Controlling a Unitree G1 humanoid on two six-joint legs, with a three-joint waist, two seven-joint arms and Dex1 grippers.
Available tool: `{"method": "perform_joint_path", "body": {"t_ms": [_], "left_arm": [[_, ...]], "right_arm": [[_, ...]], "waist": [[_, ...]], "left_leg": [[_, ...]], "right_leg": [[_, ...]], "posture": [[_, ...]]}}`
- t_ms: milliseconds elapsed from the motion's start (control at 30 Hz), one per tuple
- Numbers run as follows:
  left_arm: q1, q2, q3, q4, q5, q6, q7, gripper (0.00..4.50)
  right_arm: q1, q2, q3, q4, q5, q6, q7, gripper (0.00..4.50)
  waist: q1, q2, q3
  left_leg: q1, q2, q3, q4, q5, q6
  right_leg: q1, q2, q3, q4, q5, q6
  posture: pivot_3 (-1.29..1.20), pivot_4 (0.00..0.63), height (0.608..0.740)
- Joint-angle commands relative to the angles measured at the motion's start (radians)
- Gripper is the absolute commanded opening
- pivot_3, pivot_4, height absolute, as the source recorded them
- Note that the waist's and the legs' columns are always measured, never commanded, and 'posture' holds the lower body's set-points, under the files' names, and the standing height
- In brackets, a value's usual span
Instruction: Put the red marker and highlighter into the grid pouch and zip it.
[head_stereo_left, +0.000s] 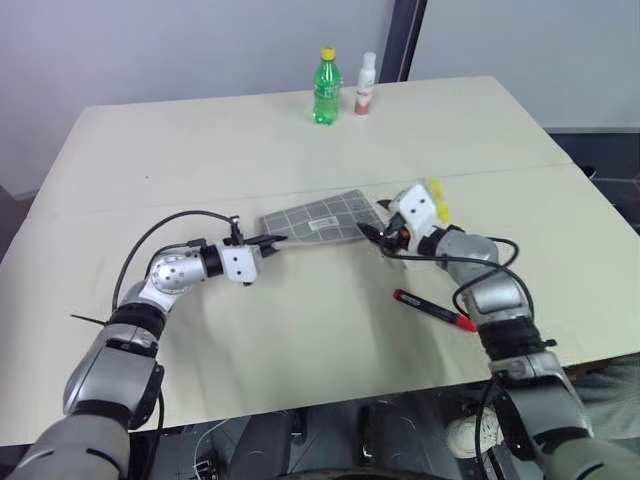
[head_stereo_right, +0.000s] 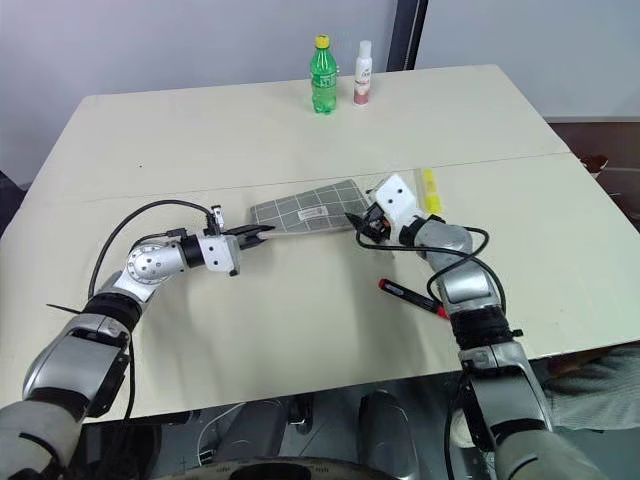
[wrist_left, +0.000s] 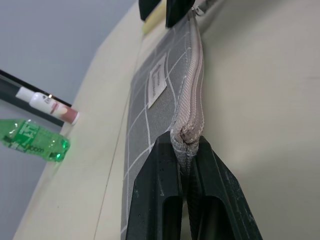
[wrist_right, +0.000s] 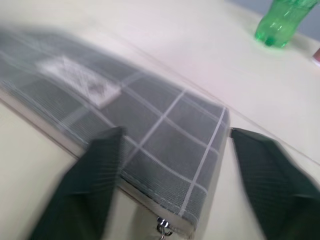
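Grid pouch (head_stereo_left: 322, 217) flat near the middle of the worktop (head_stereo_left: 300, 330), label side up, zipper edge toward the near side. Left end effector (head_stereo_left: 272, 240) clenched on the pouch's left end, pinching the zipper seam between both fingers. Right end effector (head_stereo_left: 372, 232) released, fingers spread wide at the pouch's right end, one over the fabric, one past the corner; zipper pull just below. Red marker (head_stereo_left: 434, 310) lying alone toward the near right edge, well apart from the pouch. Highlighter (head_stereo_right: 431, 190) beside the right wrist, partly hidden. Green bottle (head_stereo_left: 326, 87) and small white bottle (head_stereo_left: 366, 84) upright at the far edge.
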Motion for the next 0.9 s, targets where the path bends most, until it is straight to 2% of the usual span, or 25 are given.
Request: {"method": "perform_joint_path", "body": {"t_ms": [33, 100, 167, 400, 500, 700, 900], "left_arm": [[0.028, -0.003, 0.021, -0.064, -0.018, 0.027, 0.03, 0.0], [0.045, -0.01, 0.019, -0.09, -0.008, 0.039, 0.049, 0.0], [0.059, -0.013, 0.018, -0.114, 0.004, 0.053, 0.073, 0.0], [0.077, -0.018, 0.012, -0.163, 0.002, 0.088, 0.078, 0.0], [0.07, -0.02, 0.012, -0.174, 0.001, 0.098, 0.076, 0.0], [0.074, -0.021, 0.014, -0.196, -0.004, 0.11, 0.075, 0.0], [0.078, -0.031, 0.011, -0.219, 0.002, 0.129, 0.082, 0.0]], "right_arm": [[0.08, -0.041, -0.046, -0.212, 0.084, 0.16, 0.014, 4.47], [0.124, -0.056, -0.045, -0.298, 0.115, 0.244, 0.014, 4.47], [0.149, -0.065, -0.033, -0.321, 0.082, 0.272, -0.026, 4.47], [0.146, -0.027, -0.023, -0.244, 0.023, 0.318, -0.15, 4.47], [0.132, -0.01, -0.022, -0.209, 0.028, 0.337, -0.166, 3.19], [0.085, 0.028, 0.027, -0.217, 0.032, 0.325, -0.153, 0.08], [0.019, 0.016, 0.216, -0.235, -0.061, 0.197, -0.07, 0.03]], "waist": [[-0.001, 0.0, 0.0], [-0.001, 0.0, 0.0], [-0.001, 0.0, 0.0], [-0.001, 0.0, 0.0], [0.0, 0.0, 0.0], [-0.003, 0.0, 0.0], [-0.002, 0.0, 0.0]], "left_leg": [[0.0, 0.0, 0.0, 0.0, 0.0, 0.0], [0.0, 0.0, 0.0, 0.0, 0.0, 0.0], [0.0, 0.0, 0.0, 0.0, 0.0, 0.0], [0.0, 0.0, 0.0, -0.001, 0.0, 0.0], [-0.001, 0.0, 0.0, 0.0, 0.0, 0.0], [-0.001, 0.0, 0.0, 0.0, 0.0, 0.0], [-0.001, 0.0, 0.0, 0.0, 0.0, 0.0]], "right_leg": [[0.0, 0.0, 0.0, 0.0, 0.0, 0.0], [0.0, 0.0, 0.0, -0.001, 0.0, 0.0], [0.0, 0.0, 0.001, -0.001, 0.0, 0.0], [0.0, 0.0, 0.0, -0.003, 0.0, -0.001], [0.0, 0.0, 0.0, -0.003, 0.0, 0.0], [0.0, 0.0, 0.0, -0.003, 0.0, 0.0], [0.0, 0.0, 0.0, -0.003, 0.0, 0.0]], "posture": [[0.0, 0.15, 0.74], [0.0, 0.15, 0.74], [0.0, 0.15, 0.74], [0.0, 0.15, 0.74], [0.0, 0.15, 0.74], [0.0, 0.15, 0.74], [0.0, 0.15, 0.74]]}}
